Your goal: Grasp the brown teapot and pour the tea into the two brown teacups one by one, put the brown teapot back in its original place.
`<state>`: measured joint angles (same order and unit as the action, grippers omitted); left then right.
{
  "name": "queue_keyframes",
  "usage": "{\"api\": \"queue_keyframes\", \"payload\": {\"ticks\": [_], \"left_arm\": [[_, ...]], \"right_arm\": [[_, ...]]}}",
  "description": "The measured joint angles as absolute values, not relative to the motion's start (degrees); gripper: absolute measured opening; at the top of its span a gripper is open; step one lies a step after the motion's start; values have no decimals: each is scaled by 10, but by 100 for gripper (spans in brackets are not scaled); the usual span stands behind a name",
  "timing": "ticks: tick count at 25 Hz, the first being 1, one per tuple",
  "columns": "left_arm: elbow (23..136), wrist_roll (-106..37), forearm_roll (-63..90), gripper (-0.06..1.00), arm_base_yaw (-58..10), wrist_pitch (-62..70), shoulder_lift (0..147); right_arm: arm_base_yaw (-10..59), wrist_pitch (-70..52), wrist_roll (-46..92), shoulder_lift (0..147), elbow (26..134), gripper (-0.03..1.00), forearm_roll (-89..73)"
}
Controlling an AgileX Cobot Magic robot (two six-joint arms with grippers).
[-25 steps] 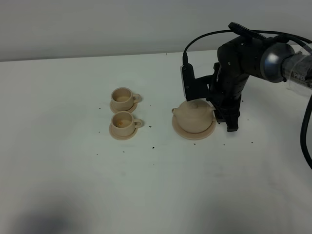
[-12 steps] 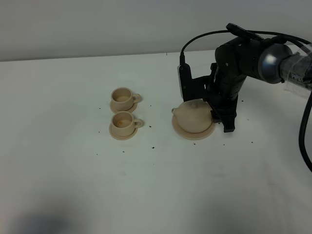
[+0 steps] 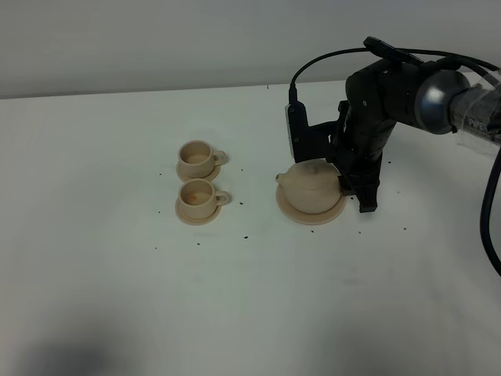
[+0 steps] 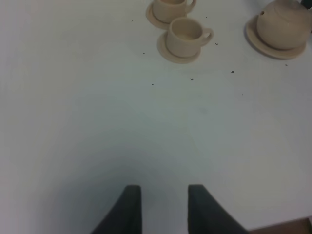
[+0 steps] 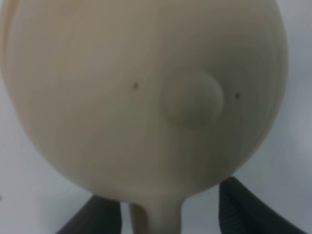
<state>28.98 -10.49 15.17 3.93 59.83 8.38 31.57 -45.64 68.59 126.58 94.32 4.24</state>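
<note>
Brown teapot [image 3: 311, 186] lidded, on wide saucer [image 3: 309, 218]; two teacups [image 3: 197, 194]: contents unclear.

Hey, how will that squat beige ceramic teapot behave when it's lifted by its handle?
Probably rigid and weighty; the squat beige ceramic teapot may tip spout-down from its narrow loop handle. Its knobbed lid could slip off when tilted.

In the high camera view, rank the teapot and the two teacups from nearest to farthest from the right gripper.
1. The brown teapot, directly beside the right gripper, on the side toward the cups; the open fingers flank its handle.
2 and 3. The front teacup and the back teacup, both far off on the left, beyond the teapot. These two are too close to call.
</note>
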Motion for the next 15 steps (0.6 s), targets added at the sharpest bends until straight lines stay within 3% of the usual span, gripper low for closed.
{"api": "queue_keyframes", "payload": {"ticks": [15], "left_arm": [[290,-105,152,25,39,598,84]], "right_arm": [[316,-463,679,1266,943,45,53]]}}
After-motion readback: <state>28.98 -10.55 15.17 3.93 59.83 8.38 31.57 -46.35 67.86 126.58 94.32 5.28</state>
